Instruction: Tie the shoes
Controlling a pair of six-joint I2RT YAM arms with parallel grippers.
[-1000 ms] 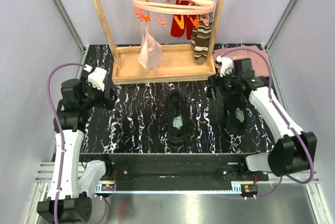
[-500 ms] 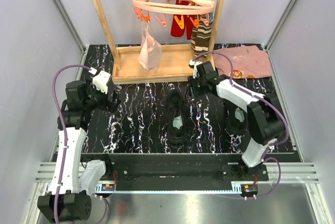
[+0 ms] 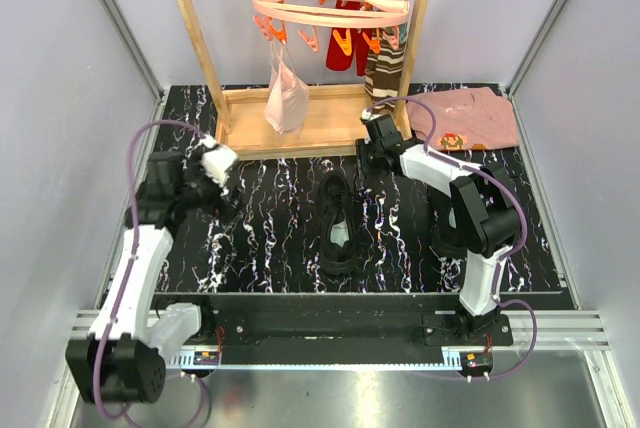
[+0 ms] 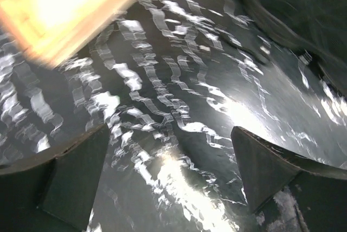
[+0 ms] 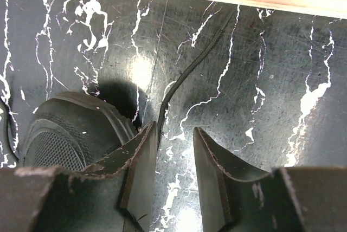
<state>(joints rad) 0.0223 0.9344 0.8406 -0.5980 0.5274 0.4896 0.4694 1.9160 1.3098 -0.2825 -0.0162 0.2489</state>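
One black shoe (image 3: 338, 223) lies in the middle of the table, toe away from me, pale insole showing. The other shoe (image 3: 449, 231) lies to its right, partly hidden under my right arm. My right gripper (image 3: 368, 164) is low over the table by the middle shoe's toe. In the right wrist view the gripper (image 5: 174, 129) is open by a narrow gap. A thin black lace (image 5: 187, 72) runs from its left fingertip toward the wooden base, and the shoe's toe (image 5: 70, 129) is at the left. My left gripper (image 3: 226, 198) is wide open and empty (image 4: 169, 131) over bare table.
A wooden drying rack's base (image 3: 310, 123) stands at the back, with a pink hanger ring (image 3: 330, 3), a pale cloth (image 3: 286, 98) and a striped brown sock (image 3: 383, 78) hanging. A pink folded shirt (image 3: 465, 118) lies back right. The rack's corner shows in the left wrist view (image 4: 59, 4).
My right gripper has swung left from between the two shoes to the middle shoe's toe. My left gripper has moved right toward the middle.
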